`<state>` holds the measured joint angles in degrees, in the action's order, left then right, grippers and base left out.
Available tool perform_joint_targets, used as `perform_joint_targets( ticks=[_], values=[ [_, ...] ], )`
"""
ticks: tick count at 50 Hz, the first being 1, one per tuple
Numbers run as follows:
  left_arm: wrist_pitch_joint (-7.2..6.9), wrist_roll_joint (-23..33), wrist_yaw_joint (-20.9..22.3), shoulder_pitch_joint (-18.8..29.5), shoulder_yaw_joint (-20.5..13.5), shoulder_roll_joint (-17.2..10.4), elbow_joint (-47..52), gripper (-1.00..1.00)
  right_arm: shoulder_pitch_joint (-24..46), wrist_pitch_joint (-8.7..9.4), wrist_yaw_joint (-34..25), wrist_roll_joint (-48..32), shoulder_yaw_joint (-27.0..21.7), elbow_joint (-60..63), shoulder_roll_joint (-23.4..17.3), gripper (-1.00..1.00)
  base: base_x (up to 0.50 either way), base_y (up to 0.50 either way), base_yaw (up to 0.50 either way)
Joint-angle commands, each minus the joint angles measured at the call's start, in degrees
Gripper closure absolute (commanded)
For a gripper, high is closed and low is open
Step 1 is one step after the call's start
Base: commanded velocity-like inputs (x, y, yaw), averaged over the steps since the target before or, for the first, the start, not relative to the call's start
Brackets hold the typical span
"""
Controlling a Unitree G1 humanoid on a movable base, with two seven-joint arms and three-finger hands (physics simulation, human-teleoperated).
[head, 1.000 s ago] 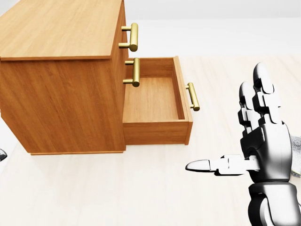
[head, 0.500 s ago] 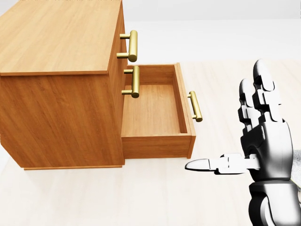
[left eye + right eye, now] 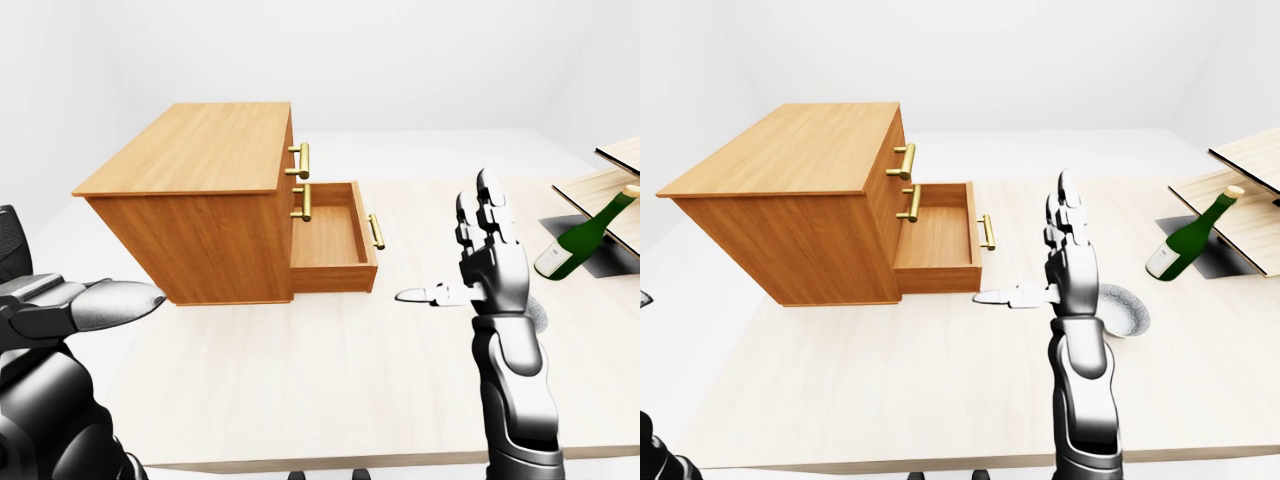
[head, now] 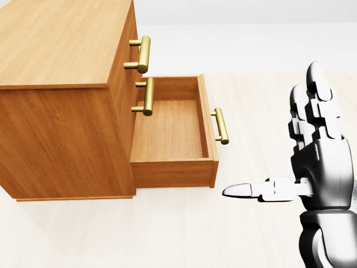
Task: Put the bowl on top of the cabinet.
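Note:
The wooden cabinet stands on the left part of the table, its flat top bare and its lowest drawer pulled out and empty. A grey-white bowl sits on the table right of the cabinet, half hidden behind my right wrist. My right hand is raised above the table just left of the bowl, open, fingers pointing up and thumb pointing toward the drawer, holding nothing. In the left-eye view my left hand shows at the lower left, off the table's left end, fingers stretched out and empty.
A green wine bottle lies tilted on a dark mat at the right, beside light wooden boards. The table's near edge runs along the bottom of the eye views. Brass handles stick out from the cabinet's drawers.
The whole head view has shifted: the cabinet now sits further left and the camera has moved. My right hand keeps the same open pose.

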<state>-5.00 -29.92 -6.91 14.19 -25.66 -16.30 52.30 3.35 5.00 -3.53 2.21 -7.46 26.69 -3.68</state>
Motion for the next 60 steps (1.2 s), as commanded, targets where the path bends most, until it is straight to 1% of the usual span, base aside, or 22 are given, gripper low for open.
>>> perform_joint_targets(
  ticks=[1,15,32,41,60],
  values=[
    [0.00,-0.99,-0.66,0.02,-0.23,-0.51,-0.02,-1.00,1.93,0.00,0.17,-1.27,-1.46,-0.37,-1.26,-1.00,0.00,0.00,0.00],
    [0.00,-2.48,-1.48,0.35,-1.07,-1.18,0.25,-1.00,4.55,0.00,-0.92,-4.67,-3.29,-0.50,-3.54,-1.00,0.00,0.00,0.00],
    [0.00,-2.91,-1.85,0.24,-1.10,-1.63,-0.14,-1.00,8.48,0.00,-3.21,-8.56,-6.98,-1.66,-7.84,-1.00,0.00,0.00,0.00],
    [0.00,-2.71,-1.80,0.28,-0.97,-1.53,0.01,-1.00,8.75,0.00,-5.00,-11.33,-8.03,-3.22,-9.64,-1.00,0.00,0.00,0.00],
    [0.00,-2.96,-1.83,0.39,-1.26,-1.63,0.19,-1.00,7.91,0.00,-10.79,-18.64,-10.30,-0.67,-11.65,-1.00,0.00,0.00,0.00]
  ],
)
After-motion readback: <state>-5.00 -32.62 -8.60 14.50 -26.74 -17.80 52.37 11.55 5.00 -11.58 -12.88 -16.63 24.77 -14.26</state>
